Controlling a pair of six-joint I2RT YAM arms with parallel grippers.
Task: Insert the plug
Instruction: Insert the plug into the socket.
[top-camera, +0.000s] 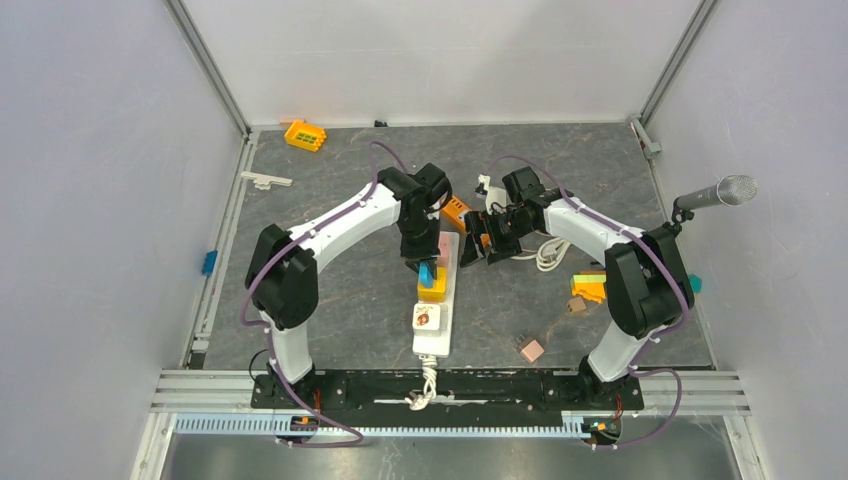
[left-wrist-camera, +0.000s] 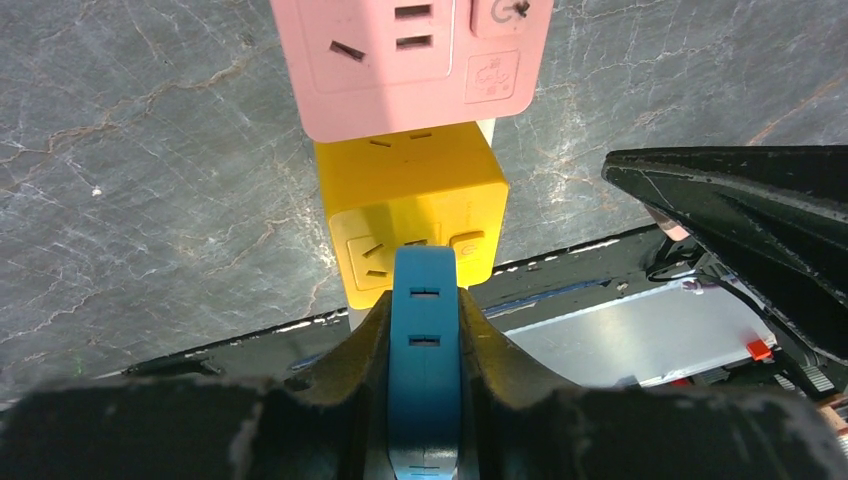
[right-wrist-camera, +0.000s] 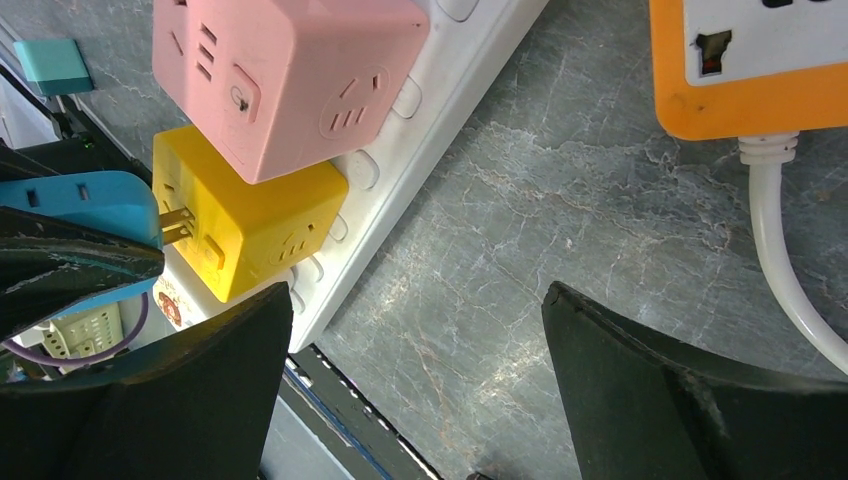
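The left fingers are closed on the blue plug and grip it by its two flat sides. The plug stands just above the yellow socket cube. In the right wrist view its two metal pins reach the top face of the yellow cube. A short part of the bare metal shows between the plug body and the cube, so the plug is not pressed flat against it. How deep the pins sit inside, I cannot tell.

The yellow cube sits on a long white power strip that lies on the dark counter, between the two arms. A pink socket cube sits on the same strip, directly beside the yellow one and touching it.

The right fingers are wide open and hold nothing. They hang above the counter just beside the white strip, on its right side. Near them lies an orange power strip with a white cable coming out of its end.

In the top view, a small pink block and a brown block lie on the counter near the base of the right arm, well apart from the strip.
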